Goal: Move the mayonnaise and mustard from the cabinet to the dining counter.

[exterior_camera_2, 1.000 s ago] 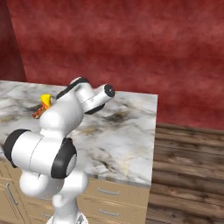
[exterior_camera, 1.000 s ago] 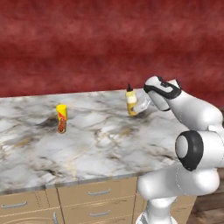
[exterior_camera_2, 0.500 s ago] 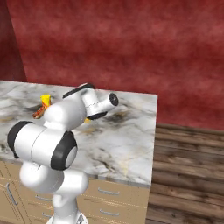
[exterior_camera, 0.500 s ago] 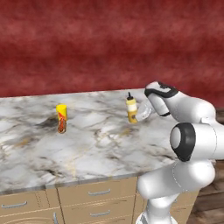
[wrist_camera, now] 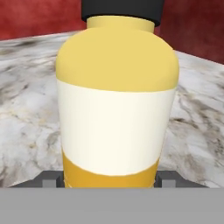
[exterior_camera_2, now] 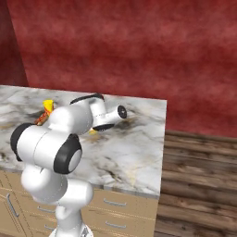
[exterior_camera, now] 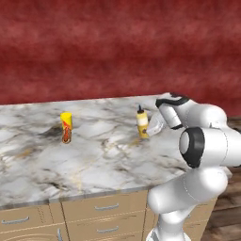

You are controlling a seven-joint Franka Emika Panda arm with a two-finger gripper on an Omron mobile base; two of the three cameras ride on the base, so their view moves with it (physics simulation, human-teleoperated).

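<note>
Yellow and upright, the mustard (exterior_camera: 142, 123) is held above the marble table (exterior_camera: 94, 164) right of centre in the left base view, its black nozzle pointing up and a pale band round its middle. The tool (exterior_camera: 151, 128) sits just beside the bottle on its right, reaching in from the white arm that rises at the lower right of that frame. In the hand view the mustard (wrist_camera: 116, 100) takes up the centre of the frame, very close, with the dark fingertips (wrist_camera: 50, 179) showing low on either side of its base; the jaws stand wide apart around the bottle and hold it. A small yellow-capped red-orange tube (exterior_camera: 66, 127) stands well apart at the left of the left base view. Behind the table runs a dark red wall (exterior_camera: 117, 47).
</note>
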